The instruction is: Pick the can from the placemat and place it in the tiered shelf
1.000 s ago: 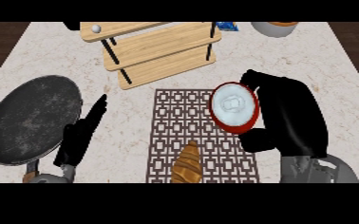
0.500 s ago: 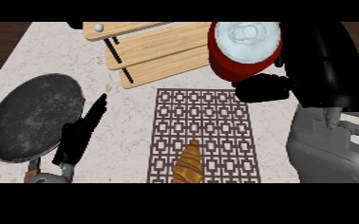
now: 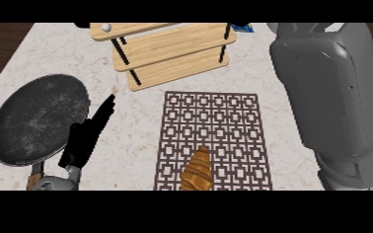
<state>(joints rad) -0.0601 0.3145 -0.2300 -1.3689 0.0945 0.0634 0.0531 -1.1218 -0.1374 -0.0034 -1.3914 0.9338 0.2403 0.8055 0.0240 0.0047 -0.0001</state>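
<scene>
The wooden tiered shelf (image 3: 171, 52) stands at the back of the counter, with a small white object (image 3: 107, 27) on its top board. The brown patterned placemat (image 3: 211, 128) lies in front of it and carries no can. No can shows anywhere in the head view. My right forearm (image 3: 320, 89) rises large and grey along the right side and runs out past the top edge, so the right hand is out of sight. My left hand (image 3: 87, 138) rests open at the lower left, fingers straight, between the pan and the placemat.
A dark round pan (image 3: 40, 118) lies at the left, its handle toward the lower edge. A golden croissant (image 3: 197, 170) sits on the placemat's near end. A small blue item (image 3: 245, 28) shows behind the shelf's right side.
My right arm lifted the red can from the placemat's right side up toward the shelf and out of view. Only the grey forearm shows now. The left hand stayed still.
</scene>
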